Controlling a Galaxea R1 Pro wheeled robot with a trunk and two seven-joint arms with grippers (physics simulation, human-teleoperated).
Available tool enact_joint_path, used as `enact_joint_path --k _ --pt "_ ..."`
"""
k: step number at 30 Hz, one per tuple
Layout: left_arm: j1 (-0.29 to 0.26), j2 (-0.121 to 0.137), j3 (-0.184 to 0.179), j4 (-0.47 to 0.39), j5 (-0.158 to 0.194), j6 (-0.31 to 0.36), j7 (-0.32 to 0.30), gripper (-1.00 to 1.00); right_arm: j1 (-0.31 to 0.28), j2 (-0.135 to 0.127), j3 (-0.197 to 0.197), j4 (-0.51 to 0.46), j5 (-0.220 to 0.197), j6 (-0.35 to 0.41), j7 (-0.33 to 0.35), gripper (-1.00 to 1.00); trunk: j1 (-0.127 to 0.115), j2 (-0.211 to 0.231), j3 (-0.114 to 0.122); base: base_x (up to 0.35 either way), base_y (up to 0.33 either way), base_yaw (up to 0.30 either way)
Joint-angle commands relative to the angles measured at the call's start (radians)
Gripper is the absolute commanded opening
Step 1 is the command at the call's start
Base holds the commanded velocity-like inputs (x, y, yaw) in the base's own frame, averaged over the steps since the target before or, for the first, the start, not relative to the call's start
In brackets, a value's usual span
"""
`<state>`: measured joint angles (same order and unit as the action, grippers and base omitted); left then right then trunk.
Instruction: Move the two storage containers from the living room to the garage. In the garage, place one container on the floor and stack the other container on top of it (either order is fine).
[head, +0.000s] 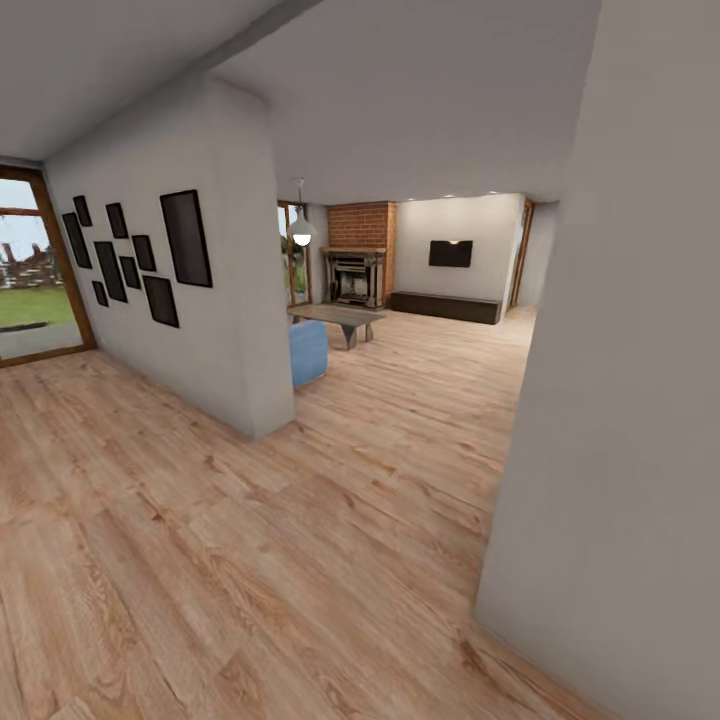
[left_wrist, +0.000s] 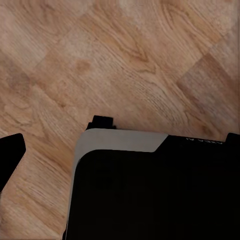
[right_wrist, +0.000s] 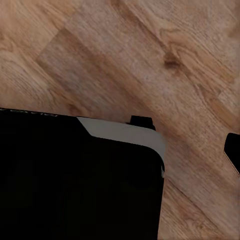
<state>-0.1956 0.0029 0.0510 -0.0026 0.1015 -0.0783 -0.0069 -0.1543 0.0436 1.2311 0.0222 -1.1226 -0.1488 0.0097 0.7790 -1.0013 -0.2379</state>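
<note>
Facing the living room (head: 420, 300) at frame centre, we read no legible writing; whether either gripper is wide or narrow, we cannot tell.

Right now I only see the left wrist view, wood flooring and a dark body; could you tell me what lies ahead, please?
Observer: The head view shows the living room ahead, a brick fireplace at its far end.
Operator: Anything on the left?
Observer: A white partition wall with black frames juts in, a blue sofa just past it.
Operator: And the right?
Observer: A plain grey wall stands close.
</note>
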Motion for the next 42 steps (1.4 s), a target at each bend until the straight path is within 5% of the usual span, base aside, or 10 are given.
enact_joint_path --k 1,42 --pt "-0.001 0.000 0.004 0.001 0.007 -0.003 -0.001 1.00 -0.001 0.001 0.008 0.002 -0.008 -0.003 0.001 1.00 0.001 -0.001 -0.001 0.323 0.000 0.000" --pt "-0.001 0.000 0.004 0.001 0.007 -0.003 -0.001 1.00 -0.001 0.001 0.004 0.002 -0.016 0.000 0.001 1.00 0.001 -0.001 -0.001 0.323 0.000 0.091"
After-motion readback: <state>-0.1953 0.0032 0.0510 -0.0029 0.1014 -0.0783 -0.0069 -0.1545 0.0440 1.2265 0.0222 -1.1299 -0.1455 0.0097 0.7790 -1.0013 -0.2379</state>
